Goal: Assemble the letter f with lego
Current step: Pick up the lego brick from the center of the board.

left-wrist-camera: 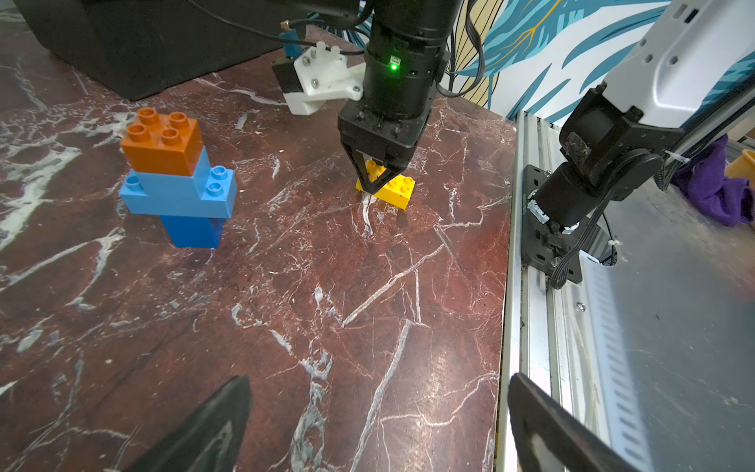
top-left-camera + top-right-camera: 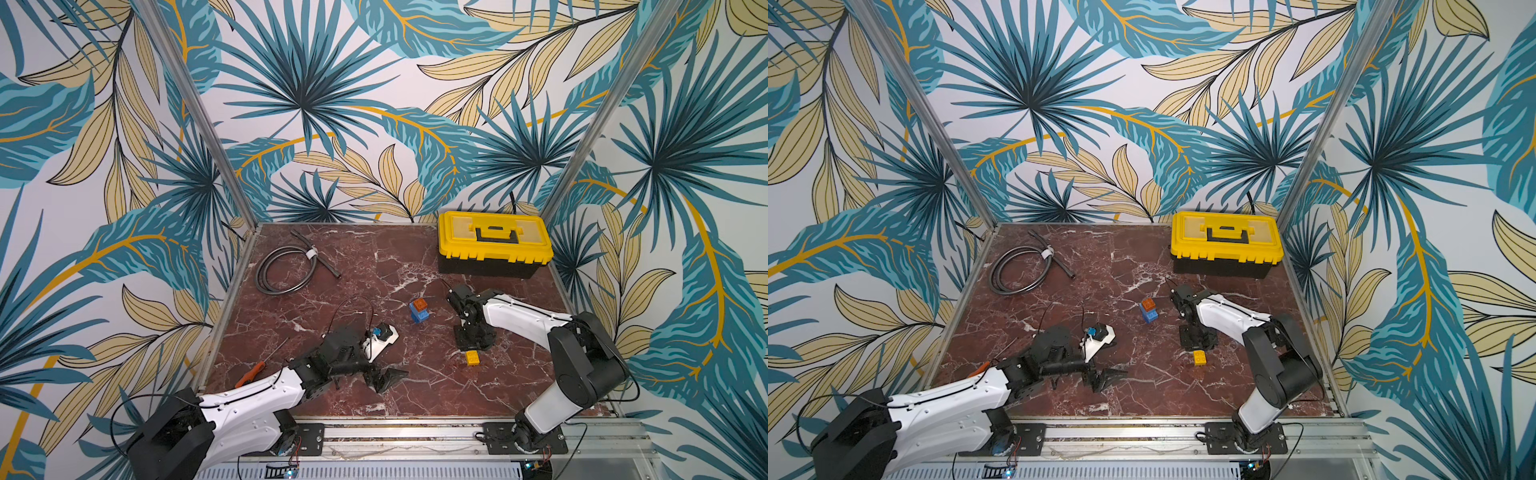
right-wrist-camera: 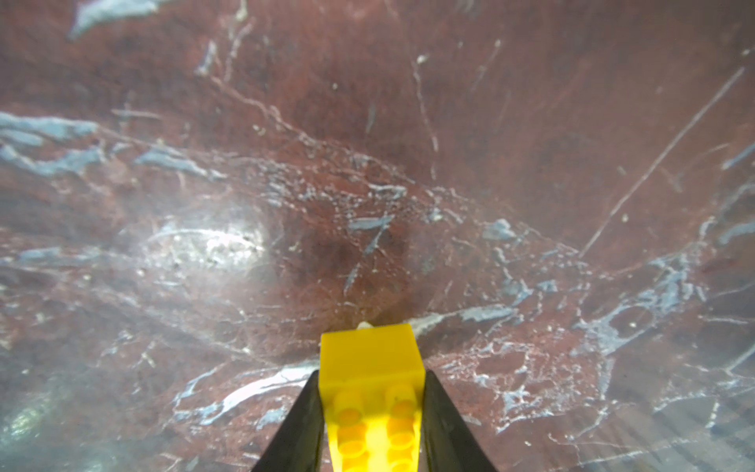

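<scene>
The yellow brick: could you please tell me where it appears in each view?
Top view: yellow brick right of centre, toward the front.
Top view: yellow brick, same place.
Left wrist: yellow brick, upper middle.
Right wrist: yellow brick, bottom centre.
Shared landmark: right gripper straddling it.

No legible text, brand, number or sign in any view. Small pale marking by the green light (image 1: 394, 66), up the wrist from the right gripper (image 1: 374, 186) fingers: too small to read.
</scene>
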{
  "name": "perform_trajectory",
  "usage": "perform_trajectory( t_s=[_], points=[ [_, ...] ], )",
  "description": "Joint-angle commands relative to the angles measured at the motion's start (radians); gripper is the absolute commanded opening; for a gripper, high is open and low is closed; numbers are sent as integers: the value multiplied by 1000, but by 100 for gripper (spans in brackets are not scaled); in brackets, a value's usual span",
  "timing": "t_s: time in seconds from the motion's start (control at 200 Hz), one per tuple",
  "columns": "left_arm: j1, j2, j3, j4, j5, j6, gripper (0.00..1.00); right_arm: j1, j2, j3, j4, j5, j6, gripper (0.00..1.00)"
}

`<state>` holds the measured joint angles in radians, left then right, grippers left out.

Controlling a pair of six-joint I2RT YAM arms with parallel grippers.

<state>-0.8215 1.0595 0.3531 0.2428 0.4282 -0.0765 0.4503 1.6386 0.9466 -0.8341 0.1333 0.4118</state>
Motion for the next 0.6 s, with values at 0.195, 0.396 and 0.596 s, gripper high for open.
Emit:
perform_trajectory(
  t_s=[0.195, 0.396, 0.596],
  points=[
    [-2, -15, -16, 9, -4, -7, 99, -4, 15, 10, 10, -19, -14, 32],
    [-2, -15, -17, 9, -9, -6, 99, -4, -3, 53, -20, -30, -41, 29],
    [-3, -4, -14, 10, -19, 4, 100, -4, -6, 132, -69, -75, -91, 27]
  ],
)
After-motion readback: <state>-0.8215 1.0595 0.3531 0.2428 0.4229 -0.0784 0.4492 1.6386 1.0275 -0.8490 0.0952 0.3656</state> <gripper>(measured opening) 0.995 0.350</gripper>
